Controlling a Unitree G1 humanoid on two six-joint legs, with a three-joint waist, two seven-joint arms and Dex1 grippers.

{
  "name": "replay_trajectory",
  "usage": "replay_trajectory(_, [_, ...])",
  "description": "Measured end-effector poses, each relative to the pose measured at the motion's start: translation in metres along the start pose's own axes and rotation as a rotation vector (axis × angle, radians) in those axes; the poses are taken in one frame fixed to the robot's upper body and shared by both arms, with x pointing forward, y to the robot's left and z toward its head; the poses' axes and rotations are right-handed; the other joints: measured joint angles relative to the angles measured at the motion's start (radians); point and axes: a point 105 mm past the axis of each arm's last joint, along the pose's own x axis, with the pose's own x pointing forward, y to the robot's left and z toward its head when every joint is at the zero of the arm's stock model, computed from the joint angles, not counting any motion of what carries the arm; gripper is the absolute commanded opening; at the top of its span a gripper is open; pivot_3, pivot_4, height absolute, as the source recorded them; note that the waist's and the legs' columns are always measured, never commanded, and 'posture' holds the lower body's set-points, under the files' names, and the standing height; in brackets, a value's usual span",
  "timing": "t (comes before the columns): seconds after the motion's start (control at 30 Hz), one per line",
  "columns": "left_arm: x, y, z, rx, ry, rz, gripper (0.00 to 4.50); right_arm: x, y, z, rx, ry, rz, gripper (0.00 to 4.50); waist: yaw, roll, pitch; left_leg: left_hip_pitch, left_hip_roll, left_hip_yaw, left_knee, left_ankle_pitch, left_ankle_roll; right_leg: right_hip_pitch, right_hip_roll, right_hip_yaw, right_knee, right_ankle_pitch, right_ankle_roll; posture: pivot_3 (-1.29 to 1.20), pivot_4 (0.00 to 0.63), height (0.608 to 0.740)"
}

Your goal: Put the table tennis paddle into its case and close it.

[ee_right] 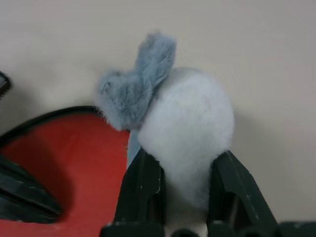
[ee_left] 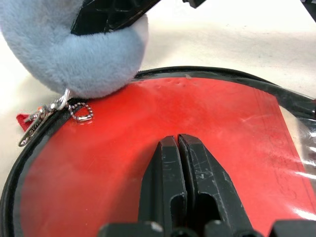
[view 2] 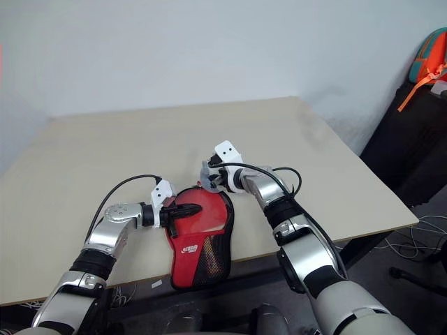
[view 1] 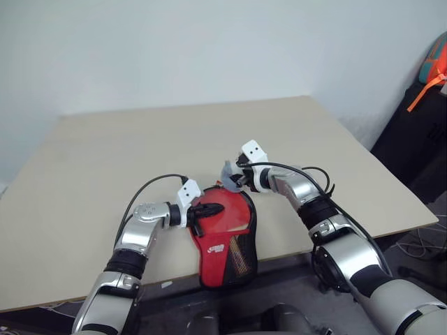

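Now the right gripper clamps the pale blue-grey plush charm at the case's rim, while the clenched left gripper presses its clear side on the tabletop.

A fluffy blue-grey pompom sits squeezed between the right jaws above a beige table.

Beige table against a plain white wall (cables on the floor).
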Motion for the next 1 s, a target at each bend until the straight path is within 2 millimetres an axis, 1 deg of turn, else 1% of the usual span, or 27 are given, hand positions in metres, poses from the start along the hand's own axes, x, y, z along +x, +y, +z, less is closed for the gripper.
replay_trajectory(0.13, [0.000,0.000,0.000,0.000,0.001,-0.005,0.00,-0.002,-0.012,-0.009,-0.021,0.028,-0.046,0.59,0.000,0.000,0.000,0.000,0.000,0.000,0.000,0.000,0.000,0.000,0.000,0.000,0.000,0.000,0.000,0.00,0.000,0.706])
replay_trajectory(0.23, [0.001,-0.001,0.000,-0.002,0.003,-0.011,0.00,-0.008,-0.021,-0.011,-0.037,0.031,-0.065,0.59,0.001,0.001,0.000,0.000,0.000,0.000,0.000,0.000,0.000,0.000,0.000,0.000,0.000,0.000,0.000,0.00,0.000,0.706])
replay_trajectory(0.3, [0.001,-0.001,0.000,-0.002,0.004,-0.012,0.00,-0.013,-0.030,-0.014,-0.046,0.042,-0.082,0.59,0.001,0.001,0.000,0.000,-0.001,0.000,0.000,0.000,0.000,0.000,-0.001,0.000,0.000,0.000,0.000,0.00,0.000,0.706])
replay_trajectory(0.4, [0.002,-0.001,0.000,-0.003,0.005,-0.015,0.00,-0.026,-0.046,-0.024,-0.049,0.067,-0.116,0.59,0.002,0.001,0.000,0.000,-0.001,0.000,0.000,0.000,0.001,0.001,-0.001,0.000,0.000,0.000,0.000,0.00,0.000,0.706])
replay_trajectory(0.47, [0.002,-0.001,0.000,-0.003,0.005,-0.015,0.00,-0.032,-0.053,-0.030,-0.046,0.077,-0.125,0.59,0.002,0.002,0.000,0.000,-0.001,0.000,0.000,0.000,0.001,0.000,-0.001,0.000,0.000,0.000,0.000,0.00,0.000,0.706])
replay_trajectory(0.57, [0.002,-0.001,0.000,-0.003,0.007,-0.018,0.00,-0.041,-0.061,-0.031,-0.058,0.078,-0.135,0.59,0.002,0.004,0.000,0.000,-0.001,0.000,0.000,0.001,0.001,0.001,-0.001,0.000,-0.001,0.000,0.000,0.00,0.000,0.706])
replay_trajectory(0.73, [0.004,-0.001,0.001,-0.002,0.010,-0.027,0.00,-0.057,-0.068,-0.038,-0.081,0.091,-0.127,0.59,0.004,0.004,0.000,0.000,-0.002,-0.002,0.000,0.000,0.001,0.001,-0.002,0.000,-0.001,0.000,0.000,0.00,0.000,0.706])
replay_trajectory(0.83, [0.005,-0.001,0.002,-0.003,0.012,-0.034,0.00,-0.070,-0.069,-0.039,-0.122,0.103,-0.106,0.59,0.007,0.005,0.000,0.000,-0.002,-0.003,0.000,0.001,0.002,0.001,-0.002,0.000,-0.001,0.000,0.001,0.00,0.000,0.706])
replay_trajectory(0.9, [0.007,-0.001,0.003,-0.002,0.014,-0.042,0.00,-0.079,-0.067,-0.041,-0.150,0.110,-0.083,0.59,0.014,0.005,0.001,0.000,-0.002,-0.004,0.000,0.000,0.003,0.001,-0.002,0.000,-0.001,-0.001,0.001,0.00,0.000,0.706])
replay_trajectory(1.0, [0.010,-0.002,0.003,-0.002,0.017,-0.054,0.00,-0.100,-0.063,-0.044,-0.202,0.125,-0.037,0.59,0.024,0.005,0.001,0.000,-0.002,-0.006,0.000,-0.001,0.005,0.001,-0.002,0.001,-0.002,-0.001,0.001,0.00,0.000,0.706])
